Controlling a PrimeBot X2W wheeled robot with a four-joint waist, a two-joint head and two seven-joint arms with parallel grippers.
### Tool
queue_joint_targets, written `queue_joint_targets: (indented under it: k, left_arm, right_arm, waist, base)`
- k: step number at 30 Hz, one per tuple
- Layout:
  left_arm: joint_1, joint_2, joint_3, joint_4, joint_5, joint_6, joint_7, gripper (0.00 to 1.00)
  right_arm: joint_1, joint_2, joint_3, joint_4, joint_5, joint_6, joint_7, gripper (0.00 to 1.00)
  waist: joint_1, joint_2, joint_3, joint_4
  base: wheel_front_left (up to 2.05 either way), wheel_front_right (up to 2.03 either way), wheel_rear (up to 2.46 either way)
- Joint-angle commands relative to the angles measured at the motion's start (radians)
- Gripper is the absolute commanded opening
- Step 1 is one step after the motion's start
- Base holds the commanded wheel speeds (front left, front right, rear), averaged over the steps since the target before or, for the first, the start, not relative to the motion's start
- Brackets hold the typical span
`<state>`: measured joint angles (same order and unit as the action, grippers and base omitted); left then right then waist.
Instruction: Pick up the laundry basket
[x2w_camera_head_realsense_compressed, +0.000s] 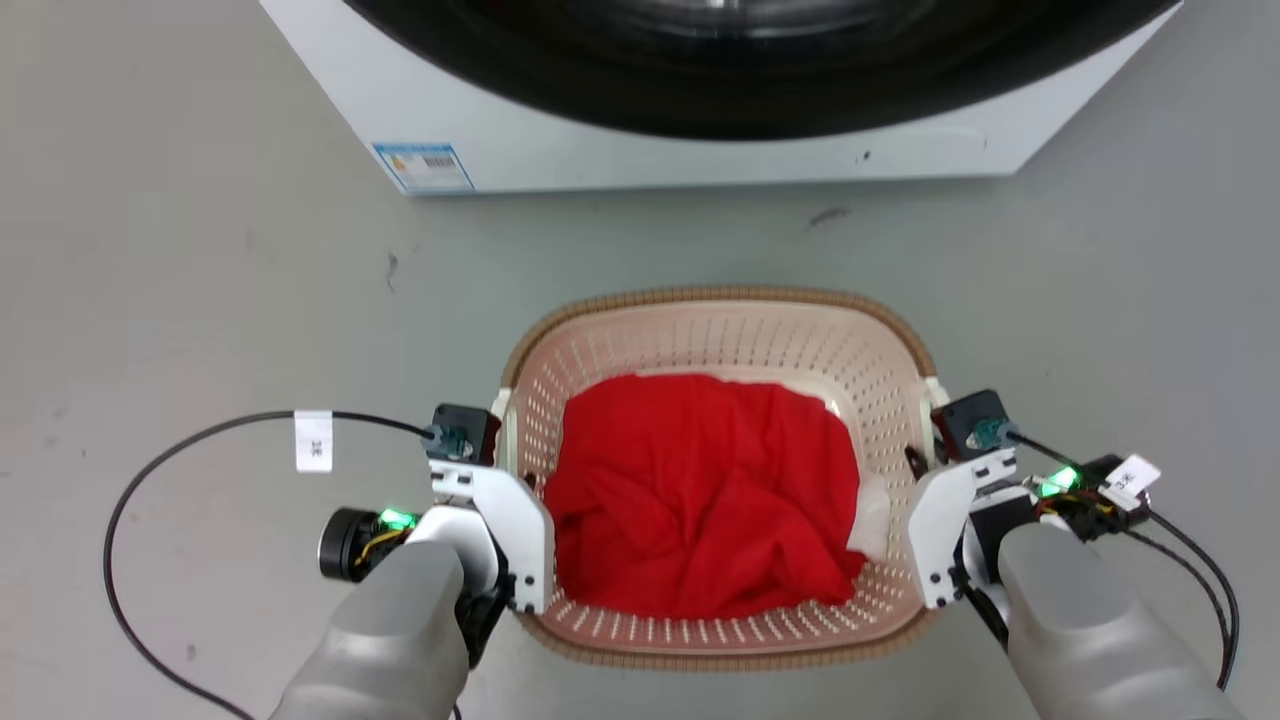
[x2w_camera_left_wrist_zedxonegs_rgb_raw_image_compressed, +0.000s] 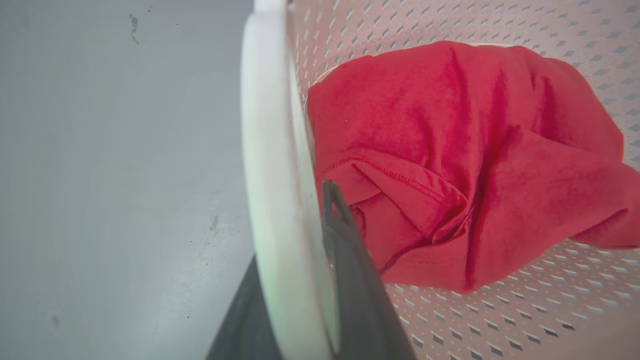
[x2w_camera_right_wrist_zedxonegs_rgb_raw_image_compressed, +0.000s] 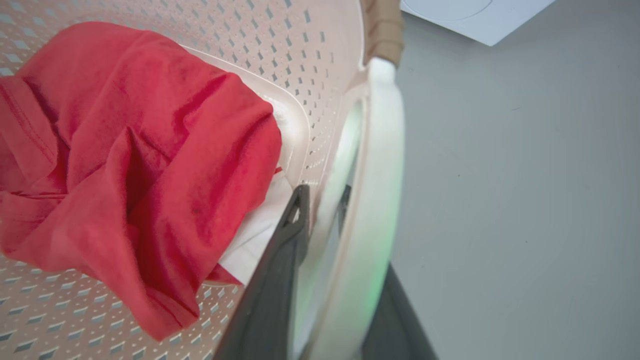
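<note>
Left jaws are closed on the left handle (x2w_camera_left_wrist_zedxonegs_rgb_raw_image_compressed: 270, 150) of the laundry basket (x2w_camera_head_realsense_compressed: 720, 345). One dark finger (x2w_camera_left_wrist_zedxonegs_rgb_raw_image_compressed: 350, 270) lies against the handle's inner side and the other sits behind its outer side. Right jaws grip the right handle (x2w_camera_right_wrist_zedxonegs_rgb_raw_image_compressed: 380, 150) the same way: the inner finger (x2w_camera_right_wrist_zedxonegs_rgb_raw_image_compressed: 280, 270) is against the basket wall and the outer one shows through the handle opening.

The basket is cream-pink plastic, rounded rectangular and pierced all over with small holes. It has a brown woven-look rim (x2w_camera_head_realsense_compressed: 720, 295), and both side handles are white. A crumpled red cloth (x2w_camera_head_realsense_compressed: 700, 490) covers most of the bottom, with a bit of white cloth (x2w_camera_head_realsense_compressed: 872, 520) beside it at the right wall. The basket is over the grey floor (x2w_camera_head_realsense_compressed: 200, 250), near the front of the white washing machine (x2w_camera_head_realsense_compressed: 640, 150) with a strip of bare floor between them. Whether it touches the floor cannot be told.

Both pale forearms, the left forearm (x2w_camera_head_realsense_compressed: 400, 640) and the right forearm (x2w_camera_head_realsense_compressed: 1090, 630), rise from the bottom of the head view, one on each side of the basket. The wrists are turned inward at mid-length of its sides. Black cables (x2w_camera_head_realsense_compressed: 130, 480) loop outward over the floor.
</note>
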<state>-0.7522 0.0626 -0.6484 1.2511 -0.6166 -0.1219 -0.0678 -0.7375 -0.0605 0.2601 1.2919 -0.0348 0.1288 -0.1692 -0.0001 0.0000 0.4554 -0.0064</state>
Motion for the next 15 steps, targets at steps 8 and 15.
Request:
queue_joint_targets:
  k: [8, 15]
  left_arm:
    - [0.085, 0.0, -0.07, -0.046, -0.087, -0.015, 0.092, 0.0]
    - [0.137, 0.022, -0.118, -0.059, -0.154, -0.015, 0.147, 0.0]
  right_arm:
    - [0.066, 0.02, 0.18, -0.021, 0.152, 0.005, 0.084, 0.0]
    - [0.115, 0.02, 0.297, -0.041, 0.268, 0.007, 0.146, 0.0]
  waist:
    - [0.0001, 0.0, -0.188, 0.014]
    - [0.0001, 0.0, -0.293, 0.006]
  base:
    - [0.0, 0.0, 0.0]
    - [0.0, 0.0, 0.0]
